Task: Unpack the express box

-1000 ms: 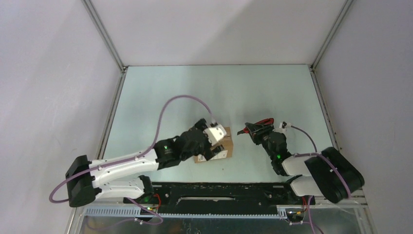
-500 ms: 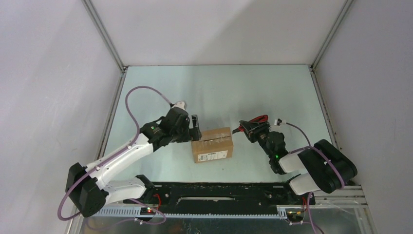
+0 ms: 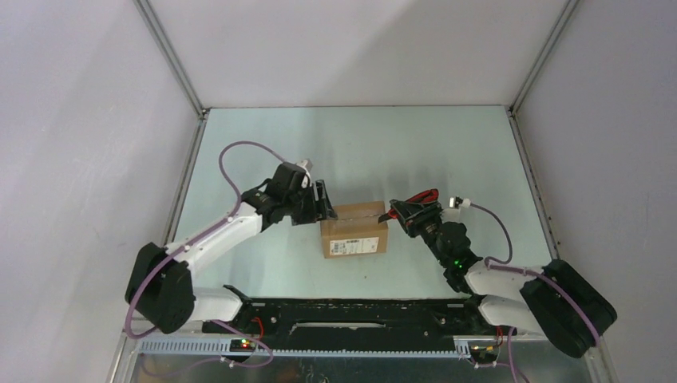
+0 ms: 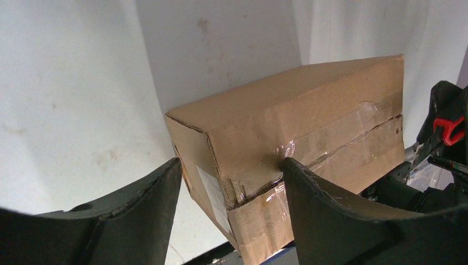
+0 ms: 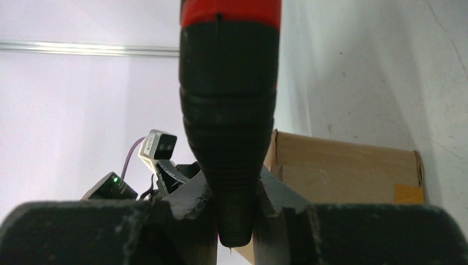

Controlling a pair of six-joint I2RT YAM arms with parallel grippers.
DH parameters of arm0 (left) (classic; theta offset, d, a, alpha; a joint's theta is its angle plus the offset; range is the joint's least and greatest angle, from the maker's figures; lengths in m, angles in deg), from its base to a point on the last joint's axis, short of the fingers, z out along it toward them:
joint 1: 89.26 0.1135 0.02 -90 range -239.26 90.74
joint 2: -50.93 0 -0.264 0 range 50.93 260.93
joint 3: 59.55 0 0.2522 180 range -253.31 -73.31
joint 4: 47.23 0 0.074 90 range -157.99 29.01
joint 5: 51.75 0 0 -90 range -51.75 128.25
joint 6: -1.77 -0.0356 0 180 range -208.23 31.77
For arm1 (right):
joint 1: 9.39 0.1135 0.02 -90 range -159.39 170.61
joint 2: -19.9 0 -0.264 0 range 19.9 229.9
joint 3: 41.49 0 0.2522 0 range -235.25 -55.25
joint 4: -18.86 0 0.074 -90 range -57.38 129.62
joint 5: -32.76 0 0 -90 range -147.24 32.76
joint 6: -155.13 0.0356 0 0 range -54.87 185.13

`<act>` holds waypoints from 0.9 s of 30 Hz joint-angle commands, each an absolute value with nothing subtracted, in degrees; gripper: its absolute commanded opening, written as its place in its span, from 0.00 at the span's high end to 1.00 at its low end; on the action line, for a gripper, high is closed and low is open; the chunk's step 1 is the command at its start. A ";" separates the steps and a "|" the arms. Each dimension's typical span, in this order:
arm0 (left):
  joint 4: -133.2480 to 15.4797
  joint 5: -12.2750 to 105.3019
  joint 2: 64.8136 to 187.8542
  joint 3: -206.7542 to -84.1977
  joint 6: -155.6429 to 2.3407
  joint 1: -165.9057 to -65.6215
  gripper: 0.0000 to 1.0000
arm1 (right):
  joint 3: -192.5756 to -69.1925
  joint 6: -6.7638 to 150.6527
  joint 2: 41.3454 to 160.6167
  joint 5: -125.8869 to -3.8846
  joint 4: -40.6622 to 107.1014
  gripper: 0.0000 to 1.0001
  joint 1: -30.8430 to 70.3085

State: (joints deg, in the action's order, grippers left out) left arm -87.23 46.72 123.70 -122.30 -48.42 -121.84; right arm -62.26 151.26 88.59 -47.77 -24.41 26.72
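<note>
The express box (image 3: 354, 230) is a brown carton with a taped top seam and a white label on its near side, lying mid-table. My left gripper (image 3: 322, 204) is open at its left end. In the left wrist view the jaws (image 4: 232, 165) straddle the box's (image 4: 309, 110) near corner, and one finger (image 4: 331, 215) touches the taped top. My right gripper (image 3: 409, 215) is shut on a red-and-black utility knife (image 3: 418, 203) at the box's right end. The knife's black handle (image 5: 229, 110) is clamped between the fingers, with the box (image 5: 342, 165) behind.
White enclosure walls stand on three sides, with metal rails (image 3: 184, 171) along the table's edges. Purple cables (image 3: 239, 152) loop off both arms. The left arm's wrist camera (image 5: 157, 144) shows beyond the knife in the right wrist view.
My left gripper has left the top of the box and swung round to its left end. The box has shifted slightly away and right. My right gripper has brought the knife against the box's right end.
</note>
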 commanded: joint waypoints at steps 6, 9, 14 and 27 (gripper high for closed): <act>-84.90 50.10 131.03 -128.23 -61.28 -119.46 0.24 | -59.79 148.72 82.96 -43.03 -19.36 1.00 21.15; -86.63 51.93 132.99 -130.56 -64.50 -119.32 0.23 | -60.61 148.32 84.63 -44.63 -21.36 1.00 16.71; -86.00 54.64 133.54 -129.68 -65.21 -119.32 0.25 | -62.99 150.28 90.83 -47.20 -25.77 1.00 13.92; -85.31 54.50 132.40 -127.57 -63.48 -119.30 0.25 | -66.90 158.46 102.76 -47.46 -35.38 1.00 14.32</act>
State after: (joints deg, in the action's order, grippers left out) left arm -84.69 55.40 132.55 -128.88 -62.34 -119.50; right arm -64.38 155.72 101.00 -47.64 -29.24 14.27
